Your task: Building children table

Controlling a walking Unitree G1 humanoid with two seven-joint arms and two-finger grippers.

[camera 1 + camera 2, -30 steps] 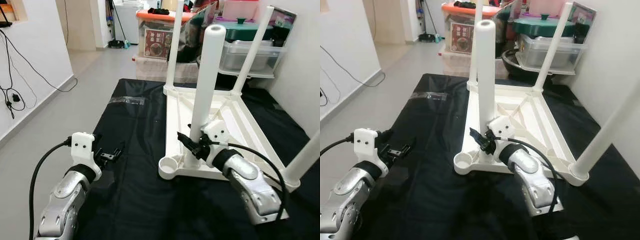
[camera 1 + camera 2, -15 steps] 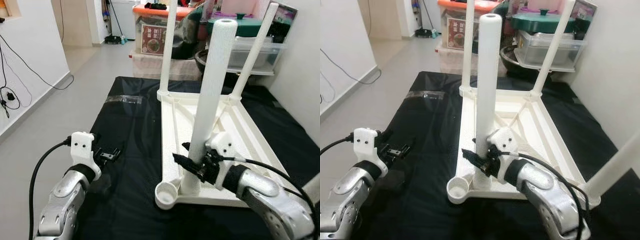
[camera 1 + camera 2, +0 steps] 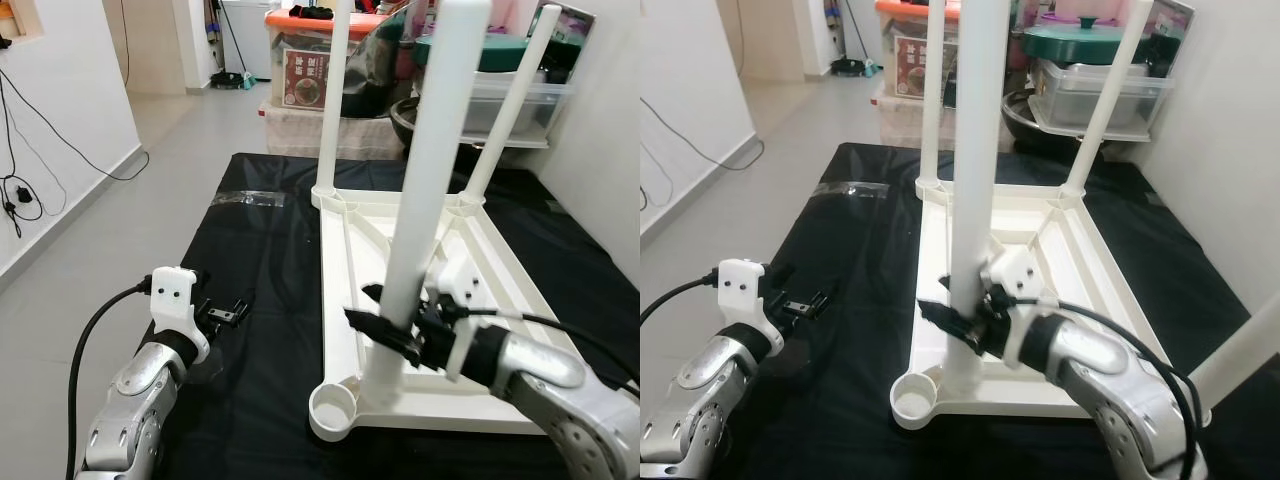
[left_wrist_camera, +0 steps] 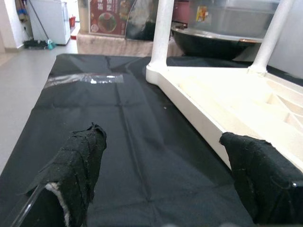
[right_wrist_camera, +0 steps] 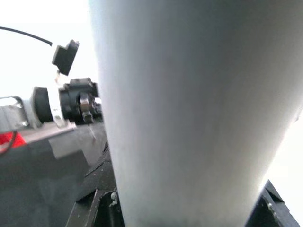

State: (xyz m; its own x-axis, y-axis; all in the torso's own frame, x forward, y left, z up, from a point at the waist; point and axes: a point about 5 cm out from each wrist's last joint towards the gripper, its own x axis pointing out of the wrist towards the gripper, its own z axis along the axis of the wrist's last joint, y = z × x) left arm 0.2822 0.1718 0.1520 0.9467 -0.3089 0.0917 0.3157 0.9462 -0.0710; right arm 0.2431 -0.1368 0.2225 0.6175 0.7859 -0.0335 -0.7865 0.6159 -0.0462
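A white children's table [image 3: 500, 270] lies upside down on a black cloth [image 3: 270, 260]. Two legs stand at its far corners, the left one [image 3: 335, 90] and the right one [image 3: 505, 100]. A third slants up at the near right [image 3: 1240, 350]. My right gripper [image 3: 385, 332] is shut on a fourth white leg [image 3: 425, 180], held upright. Its lower end is just beside the empty near-left corner socket [image 3: 335, 408]. In the right wrist view the leg [image 5: 189, 113] is very close. My left gripper [image 3: 225, 315] hovers open over the cloth left of the table, its padded fingers [image 4: 80, 161] apart with nothing between them.
Plastic storage boxes [image 3: 320, 70] and a lidded pot [image 3: 1085, 40] stand behind the table. A strip of clear tape [image 3: 250, 198] lies on the cloth's far left. Grey floor [image 3: 150, 180] and a white wall with black cables [image 3: 20, 190] are on the left.
My right gripper has carried the leg nearer; its top now runs past the picture's upper edge. The left arm has sunk slightly. The table has shifted nearer.
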